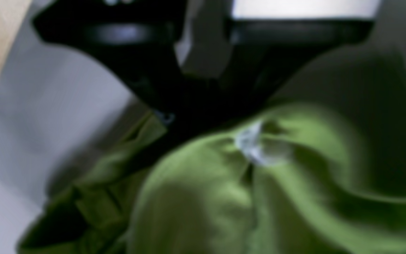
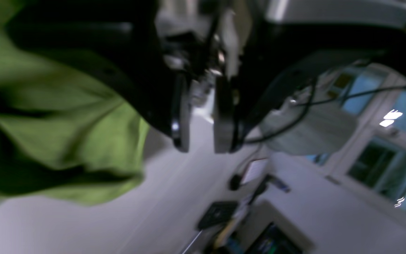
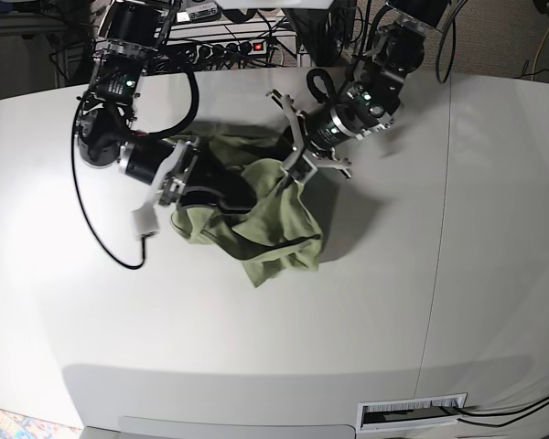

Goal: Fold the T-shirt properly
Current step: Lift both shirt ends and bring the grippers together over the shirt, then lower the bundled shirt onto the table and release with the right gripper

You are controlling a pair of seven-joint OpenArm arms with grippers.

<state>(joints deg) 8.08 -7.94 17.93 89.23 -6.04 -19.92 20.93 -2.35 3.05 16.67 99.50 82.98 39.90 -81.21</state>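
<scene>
Olive knit lies bunched in a heap near the middle of the white worktop (image 3: pixel 421 302): the T-shirt (image 3: pixel 270 229) is crumpled, not spread, so no fold is yet possible. The left gripper (image 3: pixel 291 176) has its jaws clenched on a raised ridge of the cloth, which the left wrist view shows gathered under the dark fingers beside a small white tag (image 1: pixel 250 146). The right gripper (image 2: pixel 202 137) shows its jaws parted with bare worktop between them and the cloth off to one side, so it seems to hold nothing; in the base view it sits at the heap's other edge. The step in hand looks like opening the shirt out flat. To do that well, the right arm should probably take a clear single edge, a hem or shoulder rather than a thick wad, and pinch only one layer. Then both arms would draw apart evenly, low over the worktop, so the thin fabric slides flat instead of twisting or dragging off.
</scene>
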